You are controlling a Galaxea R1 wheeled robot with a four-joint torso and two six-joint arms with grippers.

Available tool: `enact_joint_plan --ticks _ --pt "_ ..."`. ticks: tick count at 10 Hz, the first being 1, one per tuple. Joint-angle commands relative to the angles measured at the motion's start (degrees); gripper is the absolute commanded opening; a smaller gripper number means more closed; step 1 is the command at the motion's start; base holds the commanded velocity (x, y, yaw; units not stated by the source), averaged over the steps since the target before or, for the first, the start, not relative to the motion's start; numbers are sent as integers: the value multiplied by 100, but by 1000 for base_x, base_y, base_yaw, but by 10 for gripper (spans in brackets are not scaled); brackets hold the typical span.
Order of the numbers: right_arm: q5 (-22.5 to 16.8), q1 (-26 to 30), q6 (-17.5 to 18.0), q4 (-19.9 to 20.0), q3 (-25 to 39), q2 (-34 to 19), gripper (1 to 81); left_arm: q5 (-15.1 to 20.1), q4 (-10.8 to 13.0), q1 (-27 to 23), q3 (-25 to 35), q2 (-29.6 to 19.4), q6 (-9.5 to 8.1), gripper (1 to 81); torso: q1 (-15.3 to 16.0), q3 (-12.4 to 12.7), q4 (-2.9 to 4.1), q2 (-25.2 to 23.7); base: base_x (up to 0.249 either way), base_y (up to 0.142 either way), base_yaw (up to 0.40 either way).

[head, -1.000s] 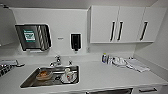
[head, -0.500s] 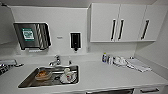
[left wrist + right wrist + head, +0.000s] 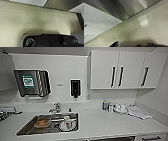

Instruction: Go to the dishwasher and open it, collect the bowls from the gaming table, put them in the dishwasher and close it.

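Observation:
I face a white kitchen counter (image 3: 105, 124) with a steel sink (image 3: 27, 128) set into it. In the right wrist view a brushed grey metal front (image 3: 125, 8), which looks like the dishwasher, meets the pale speckled floor (image 3: 144, 32) beside a white panel (image 3: 96, 25). Its door looks shut. A dark strip (image 3: 110, 139) shows just under the counter's front edge in the head view. The left wrist view looks down on the same pale floor (image 3: 37, 21), with the robot's dark plate along one edge. The bowls and the gaming table are out of view.
The sink holds a dish with something orange-brown (image 3: 42, 122) and a white cup (image 3: 67, 121). On the wall hang a paper towel dispenser (image 3: 32, 82) and a black soap dispenser (image 3: 75, 87). White upper cabinets (image 3: 117, 70) hang at the right above small bottles (image 3: 105, 105), crockery (image 3: 120, 108) and a cloth (image 3: 138, 112).
The whole head picture has shifted slightly, so the camera moved a little. The things on the counter and in the sink keep their places.

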Motion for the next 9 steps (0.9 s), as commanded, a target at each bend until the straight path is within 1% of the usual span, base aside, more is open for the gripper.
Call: enact_joint_plan --ticks 1,2,3,5,8,9 --pt "-184 646 42 104 473 -530 811 219 12 -331 36 -117 -10 811 362 -438 0 -562 0 0 0" --pt "-175 698 50 113 595 -601 811 219 12 -323 36 -108 -10 811 480 -166 0 -750 0 0 0" --pt "-175 743 189 105 683 -662 811 211 12 -331 36 -108 -10 811 590 -319 0 -912 0 0 0" --pt "-149 874 331 104 921 -794 811 210 12 -331 36 -108 -10 811 793 -411 0 -1231 0 0 0" --pt "-184 1059 612 104 1202 -1058 811 210 4 -322 36 -90 -10 811 1175 -433 0 -1840 0 0 0" --pt "-201 1120 621 104 1229 -1076 811 210 3 -331 36 -73 -10 811 948 -433 0 -1495 0 0 0"
